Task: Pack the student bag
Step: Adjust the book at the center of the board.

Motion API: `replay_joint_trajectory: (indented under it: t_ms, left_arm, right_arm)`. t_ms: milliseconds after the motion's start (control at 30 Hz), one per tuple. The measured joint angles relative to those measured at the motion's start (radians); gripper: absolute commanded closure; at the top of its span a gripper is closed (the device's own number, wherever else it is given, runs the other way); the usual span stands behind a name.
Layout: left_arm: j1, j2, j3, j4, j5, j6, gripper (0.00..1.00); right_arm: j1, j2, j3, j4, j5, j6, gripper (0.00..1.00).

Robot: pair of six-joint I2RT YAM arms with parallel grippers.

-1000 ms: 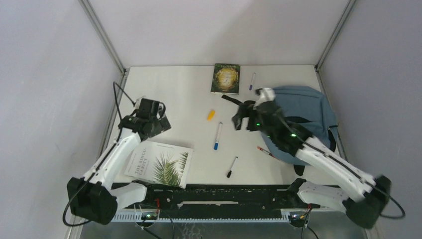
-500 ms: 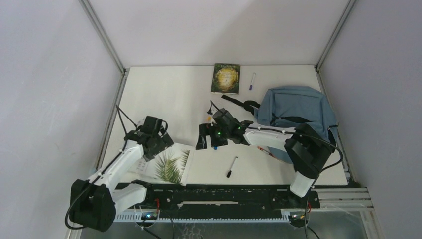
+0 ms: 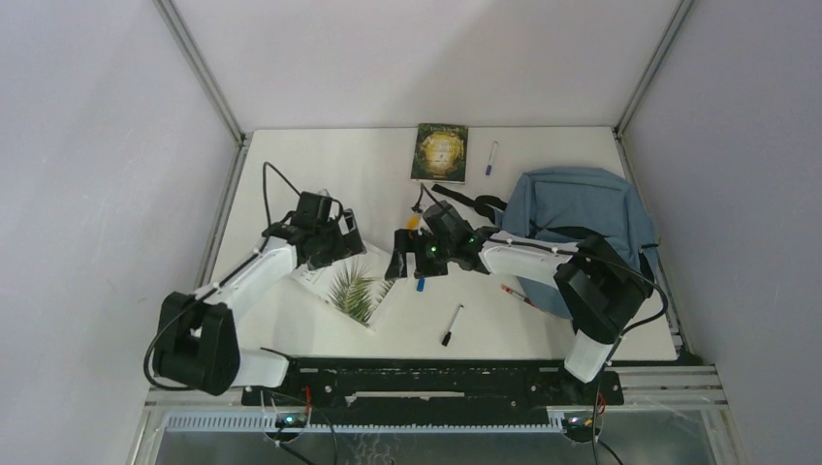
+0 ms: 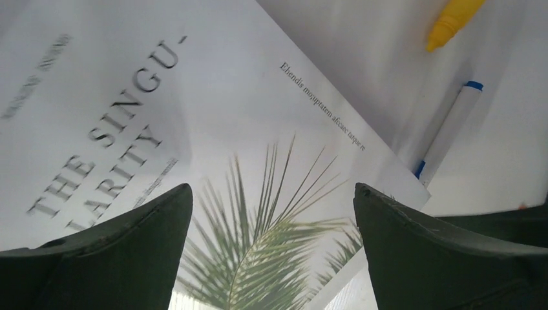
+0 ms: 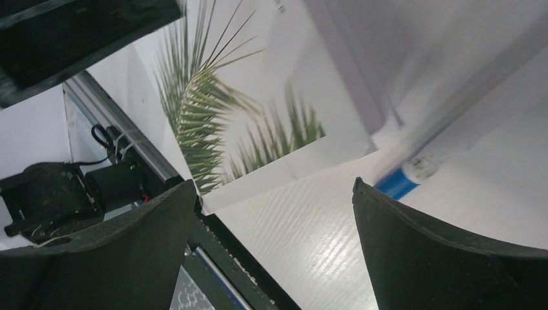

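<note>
Pens lie closest to the arm bases on the white table (image 3: 291, 160): a black marker (image 3: 452, 325) near the middle and, a little farther and to the right, a red pen (image 3: 517, 294) just beside the near edge of the bag. Left of them rests a white book (image 3: 354, 291) with a green palm frond on its cover and the title "THE SINGULARITY", turned at an angle to the table edge.

The left gripper (image 4: 271, 194) hangs over this book with its jaws spread wide and nothing between them; its wrist view looks straight down on the title and the frond. The right gripper (image 5: 274, 187) reaches in from the other side and hovers over the book's right corner, jaws equally wide apart and empty. The two grippers are near each other but apart.

Under the right gripper a white marker with a blue cap (image 4: 446, 126) lies beside the book, with the book's corner close to one end. Just beyond it sits a small yellow pen-like item (image 3: 412, 222).

The student bag (image 3: 582, 218) lies flat on the right side of the table, rounded top toward the far edge, with a black strap trailing left toward the right arm.

Farthest away, a dark green book (image 3: 440, 152) rests at the far edge, with a small white pen (image 3: 490, 157) just to its right.
</note>
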Motion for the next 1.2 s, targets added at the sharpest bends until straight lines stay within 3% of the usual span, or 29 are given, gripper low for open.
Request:
replay_joint_trajectory:
  t_ms: [300, 600, 967, 1200]
  left_arm:
    - [0.084, -0.198, 0.018, -0.191, -0.171, -0.077, 0.02]
    - [0.183, -0.344, -0.206, -0.240, -0.147, -0.231, 0.02]
    - [0.262, -0.210, -0.208, -0.154, -0.097, -0.235, 0.02]
    - [0.294, 0.049, -0.002, -0.119, -0.122, -0.190, 0.02]
  right_arm:
    - [-0.115, 0.020, 0.097, -0.046, 0.046, -0.029, 0.01]
    - [-0.101, 0.226, 0.311, -0.078, 0.029, -0.077, 0.03]
    - [0.018, 0.322, 0.400, -0.110, -0.119, -0.084, 0.04]
    - [0.067, 0.322, 0.400, -0.108, -0.203, -0.060, 0.04]
